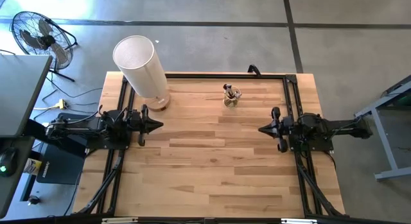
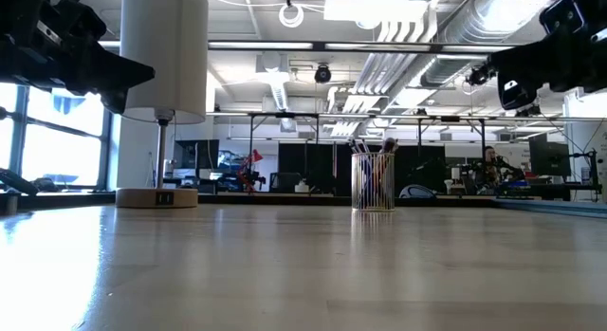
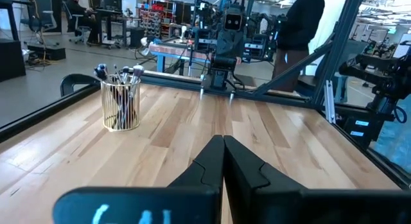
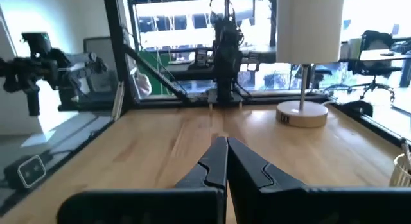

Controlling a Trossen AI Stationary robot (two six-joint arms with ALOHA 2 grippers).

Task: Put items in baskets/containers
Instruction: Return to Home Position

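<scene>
The small gold wire cup (image 1: 231,99) stands upright on its base near the table's far edge, and several thin dark-handled makeup brushes (image 1: 229,90) stand inside it, bristle tips up. The cup (image 3: 121,106) and the brushes (image 3: 119,74) also show in the left wrist view, and the cup (image 2: 373,182) in the low view. My left gripper (image 1: 160,125) hangs above the table's left side, shut, touching nothing. My right gripper (image 1: 261,129) hangs above the right side, shut and empty. Both are far from the cup.
A tall white cylinder lamp (image 1: 139,67) on a round wooden base (image 1: 157,103) stands at the far left of the table. A black metal frame (image 1: 212,76) runs along the far edge and both sides. Bare wood (image 1: 212,166) lies between the two arms.
</scene>
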